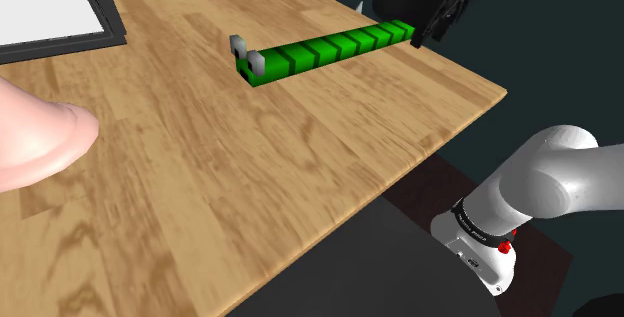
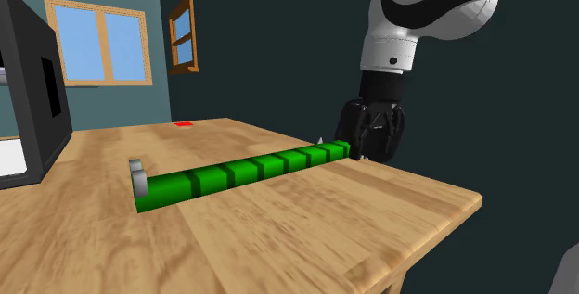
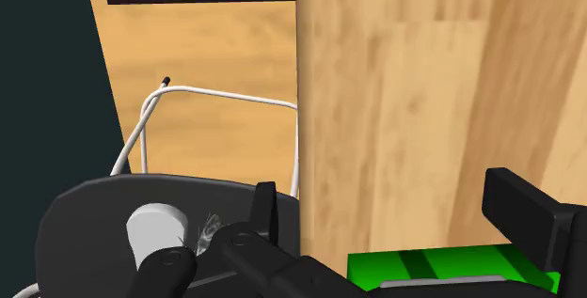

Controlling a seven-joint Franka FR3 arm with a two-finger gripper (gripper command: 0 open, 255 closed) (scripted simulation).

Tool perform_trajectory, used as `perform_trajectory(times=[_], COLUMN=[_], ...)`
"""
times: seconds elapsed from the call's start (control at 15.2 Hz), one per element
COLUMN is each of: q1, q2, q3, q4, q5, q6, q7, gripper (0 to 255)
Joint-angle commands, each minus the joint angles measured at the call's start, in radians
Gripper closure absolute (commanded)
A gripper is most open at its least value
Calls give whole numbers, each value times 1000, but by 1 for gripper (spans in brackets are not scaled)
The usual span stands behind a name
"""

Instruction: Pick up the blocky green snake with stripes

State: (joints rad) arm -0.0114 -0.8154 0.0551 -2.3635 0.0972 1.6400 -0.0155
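Shoulder view: the blocky green snake (image 1: pixel 325 49) lies flat on the wooden surface (image 1: pixel 250 185). Its grey-eyed head is at the 8 o'clock end and its tail at the 2 o'clock end, close to the surface's far edge. The black gripper (image 1: pixel 436 27) hangs at the tail tip, at 2 o'clock from the body's middle.

In the second exterior view the gripper (image 2: pixel 373 142) is low over the surface, at 3 o'clock of the snake (image 2: pixel 241 171).

In the wrist view the gripper (image 3: pixel 381 202) has its fingers (image 3: pixel 527 216) standing wide apart. The tail end of the snake (image 3: pixel 442 266) lies between them, and I cannot tell whether either finger touches it.

The body looks like a row of hard square blocks with darker stripes, so I judge it stiff or loosely jointed, light, and not fragile. Its flat sides should give the fingers good purchase across the narrow width. A hold on the very tail looks risky, because the long body could lever down or swing. A segment nearer the middle, toward 8 o'clock from the gripper, would probably balance better.
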Motion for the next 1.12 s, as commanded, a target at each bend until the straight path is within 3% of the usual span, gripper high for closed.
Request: perform_trajectory(times=[0.0,0.53,1.06], q1=[0,204,387], q2=[0,260,391], q3=[0,9,62], q4=[0,232,385], q5=[0,-55,-90], q6=[0,37,27], q7=[0,-459,-899], gripper=[0,0,0])
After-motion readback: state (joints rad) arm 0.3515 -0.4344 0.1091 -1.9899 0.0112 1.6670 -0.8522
